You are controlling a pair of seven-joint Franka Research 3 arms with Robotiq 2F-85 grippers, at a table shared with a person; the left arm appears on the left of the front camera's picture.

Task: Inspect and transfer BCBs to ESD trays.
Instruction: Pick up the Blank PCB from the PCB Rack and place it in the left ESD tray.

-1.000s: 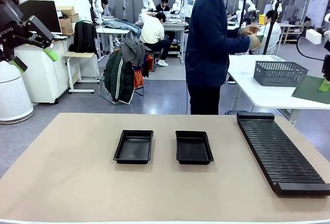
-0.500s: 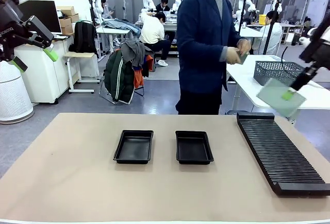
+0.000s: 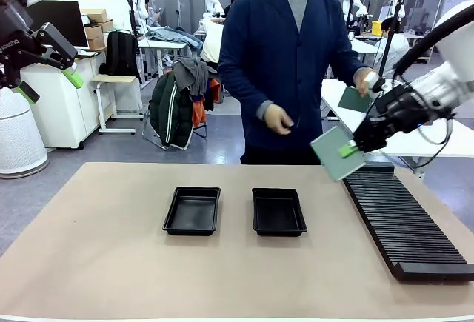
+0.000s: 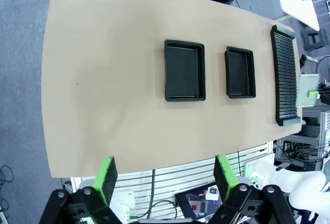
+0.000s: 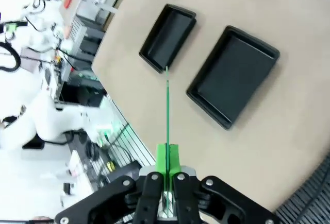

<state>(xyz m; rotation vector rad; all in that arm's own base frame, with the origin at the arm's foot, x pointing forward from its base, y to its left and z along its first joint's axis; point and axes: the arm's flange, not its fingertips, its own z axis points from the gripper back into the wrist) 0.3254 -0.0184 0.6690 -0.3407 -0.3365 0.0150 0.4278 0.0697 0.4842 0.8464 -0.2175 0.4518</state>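
Front view: right arm reaches in from the right, right fingers [image 3: 346,149] clamped on a BCB [image 3: 331,158] held tilted in the air by the slotted rack [image 3: 404,222], right of both ESD trays [image 3: 172,215]. Left arm raised high at far left, left fingers [image 3: 72,78] spread wide.

Two boards held up; two black trays empty on the bench [image 3: 104,263]
The pale board [image 3: 331,153] hangs tilted above the bench, just right of the trays, pinched at one edge by the right fingers [image 3: 346,149]; the dark board [image 3: 352,101], deeper green, is in a person's hand [image 3: 364,79]; the left tray [image 3: 192,210] and right tray [image 3: 278,212], shallow and round-cornered, lie side by side mid-bench, apart
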